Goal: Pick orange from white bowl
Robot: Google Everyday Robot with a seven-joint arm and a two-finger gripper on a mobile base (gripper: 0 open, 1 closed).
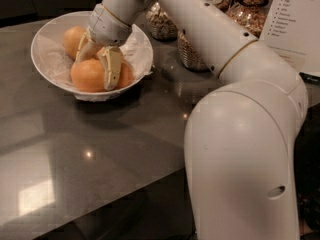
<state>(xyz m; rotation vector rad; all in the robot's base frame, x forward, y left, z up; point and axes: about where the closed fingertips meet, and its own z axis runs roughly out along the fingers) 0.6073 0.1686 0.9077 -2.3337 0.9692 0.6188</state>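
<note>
While the gripper (98,57) reaches down into the white bowl (42,36), its pale fingers (111,67) are closed among the fruit. Between the fingers shows a small part of the orange (101,52), low in the middle of the bowl and mostly hidden by them. Just in front of the fingers lies a front orange (86,76), touching the nearer one; just right of that finger sits a right orange (126,76); behind the farther finger rests a back orange (73,37). Crinkled paper lining (54,60) shows left of the fingers, under the fruit. The bowl stands on the dark glossy table (100,149). Right of the fingers and beyond the bowl rim are glass jars (163,25) of cereal, partly hidden by the white arm (210,29), which runs up and right from the fingers to its bulky base. Far right of the fingers, a printed card (295,19) stands at the edge
</note>
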